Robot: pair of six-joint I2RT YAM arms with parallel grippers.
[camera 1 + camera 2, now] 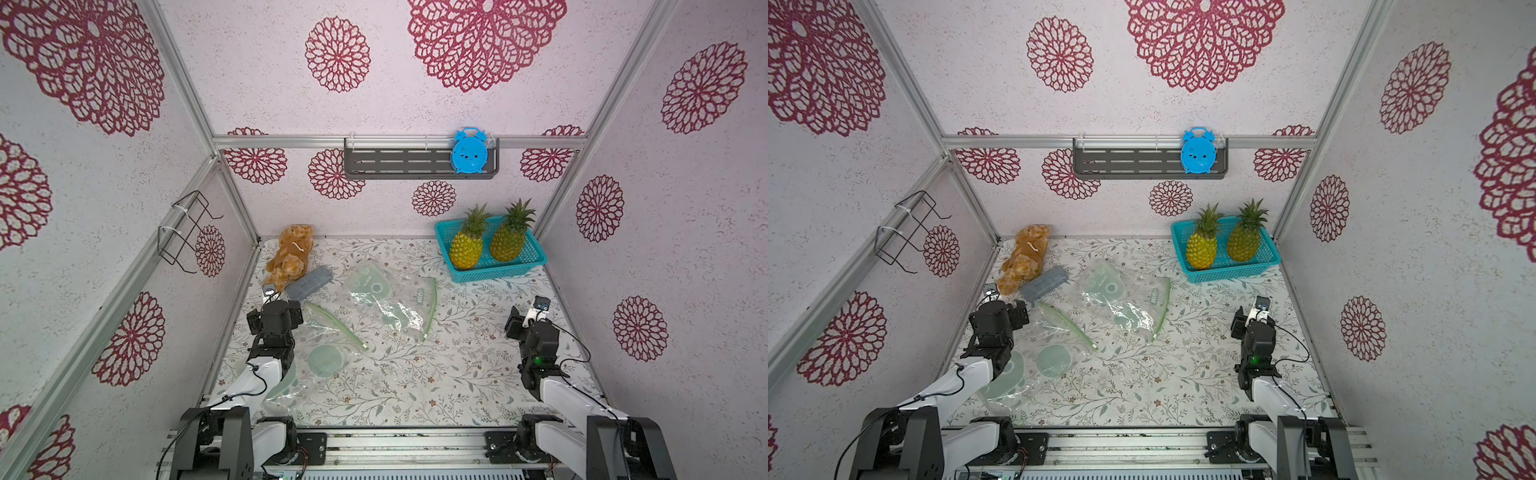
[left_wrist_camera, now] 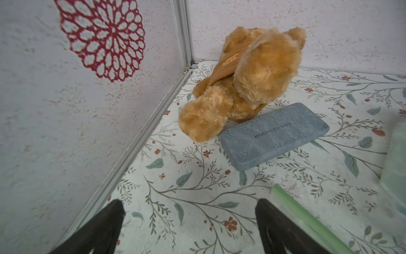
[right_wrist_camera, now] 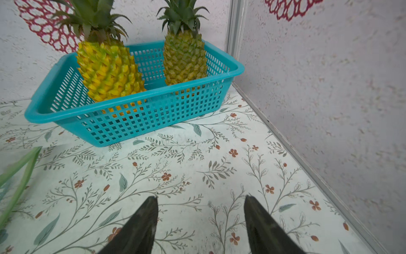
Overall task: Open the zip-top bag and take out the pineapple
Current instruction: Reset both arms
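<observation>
Floral desk, smooth. Two crinkly clear bags with green zips, left bag and middle bag, flat, look empty. Teal mesh basket, far right corner, holds yellow pineapple and greener pineapple, upright, scaly. Task looks finished. Tools: left tool wide, empty; right tool parted, empty.

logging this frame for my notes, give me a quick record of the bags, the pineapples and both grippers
fruit: two pineapples standing in teal basket
bags: two zip-top bags lying on table, no fruit inside
left: left gripper open, empty, beside a bag's green zip
right: right gripper open, empty, over bare table
other: teddy bear, grey case
</observation>
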